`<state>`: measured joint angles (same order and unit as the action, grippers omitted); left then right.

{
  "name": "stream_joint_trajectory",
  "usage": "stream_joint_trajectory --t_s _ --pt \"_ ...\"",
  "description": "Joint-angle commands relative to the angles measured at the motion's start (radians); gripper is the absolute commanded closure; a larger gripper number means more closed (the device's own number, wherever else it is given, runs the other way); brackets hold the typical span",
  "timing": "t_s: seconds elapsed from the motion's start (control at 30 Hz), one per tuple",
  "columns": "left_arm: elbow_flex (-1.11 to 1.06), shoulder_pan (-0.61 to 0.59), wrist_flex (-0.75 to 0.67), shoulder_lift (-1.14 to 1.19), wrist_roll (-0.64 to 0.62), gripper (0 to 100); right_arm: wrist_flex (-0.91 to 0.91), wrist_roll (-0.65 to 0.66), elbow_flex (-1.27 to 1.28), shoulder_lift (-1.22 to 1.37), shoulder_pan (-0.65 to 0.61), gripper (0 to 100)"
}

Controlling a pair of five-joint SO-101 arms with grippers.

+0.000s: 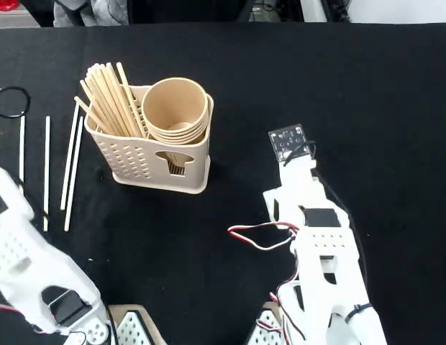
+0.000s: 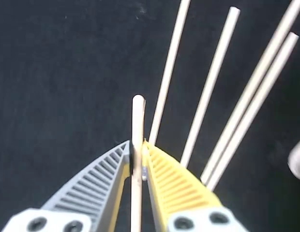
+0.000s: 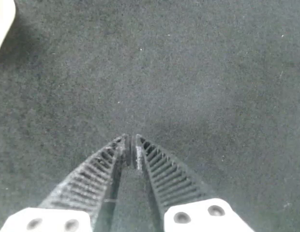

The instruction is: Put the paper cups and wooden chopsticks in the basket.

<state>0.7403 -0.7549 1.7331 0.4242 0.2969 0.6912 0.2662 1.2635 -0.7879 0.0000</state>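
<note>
A beige slotted basket (image 1: pixel 147 159) stands at the table's left middle, with a stack of paper cups (image 1: pixel 175 108) and a bundle of wooden chopsticks (image 1: pixel 109 97) inside it. Several loose chopsticks (image 1: pixel 47 171) lie on the black cloth to its left. My left gripper (image 2: pixel 137 145) is shut on one chopstick (image 2: pixel 138 116), just beside those loose chopsticks (image 2: pixel 210 92). My right gripper (image 3: pixel 130 145) is shut on nothing, low over bare cloth to the right of the basket; its arm (image 1: pixel 313 230) rises from the front edge.
A black ring (image 1: pixel 11 101) lies at the far left, beyond the loose chopsticks. The left arm's white body (image 1: pixel 29 266) fills the front left corner. A red and white cable (image 1: pixel 255 233) loops beside the right arm. A pale basket corner (image 3: pixel 2 19) shows in the right wrist view.
</note>
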Motion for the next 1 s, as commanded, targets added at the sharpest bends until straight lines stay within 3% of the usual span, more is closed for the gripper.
stream_joint_trajectory --t_s 0.0,0.23,0.4,0.57,0.73,0.97 --pt "-0.3 0.016 -0.129 -0.324 -0.003 97 -0.009 0.008 -0.012 -0.005 0.014 97.0" --pt "-1.069 0.104 -0.565 -1.026 0.0 97 -0.009 0.008 -0.012 -0.005 0.015 97.0" --pt "-1.414 0.186 -0.872 -1.534 -0.023 97 -0.009 0.008 -0.012 -0.005 0.015 97.0" --pt "-1.563 0.277 -1.203 -1.817 -0.201 97 -0.009 0.008 -0.012 -0.005 0.015 97.0" --pt "-1.647 0.369 -1.587 -1.904 -0.457 97 -0.009 0.008 -0.012 -0.005 0.017 97.0" --pt "-1.656 0.536 -1.639 -1.903 -0.486 97 -0.009 0.008 -0.012 -0.005 0.018 97.0"
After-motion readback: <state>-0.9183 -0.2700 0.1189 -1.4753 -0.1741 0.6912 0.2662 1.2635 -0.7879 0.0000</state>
